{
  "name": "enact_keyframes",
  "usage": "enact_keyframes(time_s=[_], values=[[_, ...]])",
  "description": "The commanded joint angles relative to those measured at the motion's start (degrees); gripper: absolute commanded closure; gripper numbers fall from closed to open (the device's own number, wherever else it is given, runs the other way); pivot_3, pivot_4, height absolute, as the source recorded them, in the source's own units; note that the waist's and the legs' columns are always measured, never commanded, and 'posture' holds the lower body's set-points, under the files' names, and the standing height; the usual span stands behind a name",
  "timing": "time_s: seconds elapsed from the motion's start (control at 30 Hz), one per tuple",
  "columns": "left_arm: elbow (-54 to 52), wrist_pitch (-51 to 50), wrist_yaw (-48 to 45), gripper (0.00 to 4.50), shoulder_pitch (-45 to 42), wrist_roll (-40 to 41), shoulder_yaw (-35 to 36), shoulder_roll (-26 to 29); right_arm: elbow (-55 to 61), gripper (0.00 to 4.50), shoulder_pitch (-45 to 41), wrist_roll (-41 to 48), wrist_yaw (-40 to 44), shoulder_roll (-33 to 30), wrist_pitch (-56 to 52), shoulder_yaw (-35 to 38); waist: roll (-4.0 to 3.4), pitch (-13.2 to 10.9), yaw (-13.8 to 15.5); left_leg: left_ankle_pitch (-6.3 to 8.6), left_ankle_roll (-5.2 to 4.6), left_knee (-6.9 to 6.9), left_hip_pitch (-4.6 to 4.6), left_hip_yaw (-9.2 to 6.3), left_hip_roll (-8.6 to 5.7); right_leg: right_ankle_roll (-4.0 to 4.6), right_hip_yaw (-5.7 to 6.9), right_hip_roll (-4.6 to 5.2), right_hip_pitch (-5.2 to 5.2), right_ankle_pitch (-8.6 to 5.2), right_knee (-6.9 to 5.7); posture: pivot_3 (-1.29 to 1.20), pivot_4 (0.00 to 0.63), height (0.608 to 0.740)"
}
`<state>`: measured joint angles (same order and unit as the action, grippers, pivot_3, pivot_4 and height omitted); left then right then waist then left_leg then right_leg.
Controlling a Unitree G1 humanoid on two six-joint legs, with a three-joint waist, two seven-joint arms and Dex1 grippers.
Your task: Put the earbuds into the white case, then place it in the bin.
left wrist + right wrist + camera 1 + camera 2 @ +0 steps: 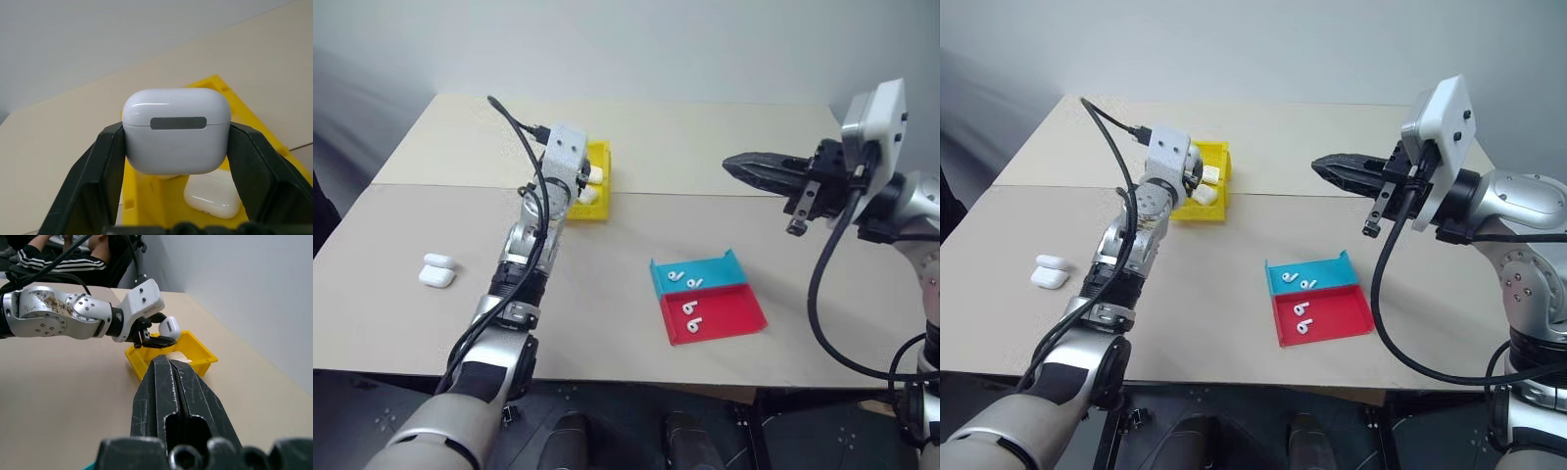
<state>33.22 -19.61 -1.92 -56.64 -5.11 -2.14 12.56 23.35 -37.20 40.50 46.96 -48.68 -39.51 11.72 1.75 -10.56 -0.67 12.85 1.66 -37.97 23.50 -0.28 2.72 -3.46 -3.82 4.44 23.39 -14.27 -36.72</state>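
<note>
My left gripper (pixel 176 147) is shut on a closed white case (pixel 176 129), holding it level just above the yellow bin (pixel 244 122). Another white case (pixel 212 196) lies inside the bin beneath it. From the right wrist view, the held case (pixel 169 326) hangs over the bin's (pixel 198 352) far side. My right gripper (pixel 732 164) is shut and empty, raised over the table's right side, well away from the bin (pixel 599 157). Small white earbuds (pixel 685 279) lie in the blue tray, and more earbuds (pixel 692 313) in the red tray.
A blue tray (pixel 700 272) and a red tray (pixel 724 313) sit one behind the other at the front right. One more white case rests open on the table at the left. A person in a striped sleeve (pixel 58 259) sits beyond the table.
</note>
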Motion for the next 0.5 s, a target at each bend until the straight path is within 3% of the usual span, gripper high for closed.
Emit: enact_keyframes(time_s=[0.03,0.17,0.3,0.4,0.5], values=[[2.91,4.26,0.63,1.35,-2.79,-0.55,0.10,-0.73,2.47,4.49,0.48,-0.49,-1.45,-1.25,-0.60,0.79,0.00,0.00,0.03,0.00,0.00,0.00,0.01,0.00,0.00,0.00,0.00,0.00,0.00,0.00,0.00,0.00,0.150,0.740],[6.73,7.48,2.06,0.07,-4.61,-0.09,1.24,-1.64,3.38,4.50,1.28,-0.67,-2.34,-1.56,-1.31,0.80,0.00,0.00,0.03,-0.01,0.01,0.00,0.01,0.00,0.00,0.00,0.00,0.00,0.01,0.00,-0.02,0.00,0.150,0.740],[8.07,11.79,7.49,0.03,-6.40,1.04,4.26,-3.00,3.71,4.50,1.66,-0.95,-2.81,-1.53,-1.51,0.81,0.01,-0.01,-0.02,0.00,0.01,0.00,0.01,0.00,0.00,0.00,0.00,0.00,0.02,0.00,-0.02,0.00,0.150,0.740],[2.80,9.90,-5.87,0.03,-4.99,17.33,13.63,-4.90,3.43,4.50,1.85,-2.01,-2.91,-1.56,-1.42,0.02,0.00,0.00,-0.10,0.00,0.01,0.00,0.01,0.00,-0.01,0.00,0.00,0.01,0.02,0.00,-0.02,0.00,0.150,0.740],[-5.01,4.68,-12.13,0.03,-2.10,20.96,13.09,-3.99,3.52,4.50,2.45,-2.56,-2.01,-1.78,-1.00,-0.29,0.00,0.00,-0.20,-0.01,0.01,0.00,0.00,0.01,0.00,0.00,0.00,0.00,0.04,0.00,-0.05,0.00,0.150,0.740]])
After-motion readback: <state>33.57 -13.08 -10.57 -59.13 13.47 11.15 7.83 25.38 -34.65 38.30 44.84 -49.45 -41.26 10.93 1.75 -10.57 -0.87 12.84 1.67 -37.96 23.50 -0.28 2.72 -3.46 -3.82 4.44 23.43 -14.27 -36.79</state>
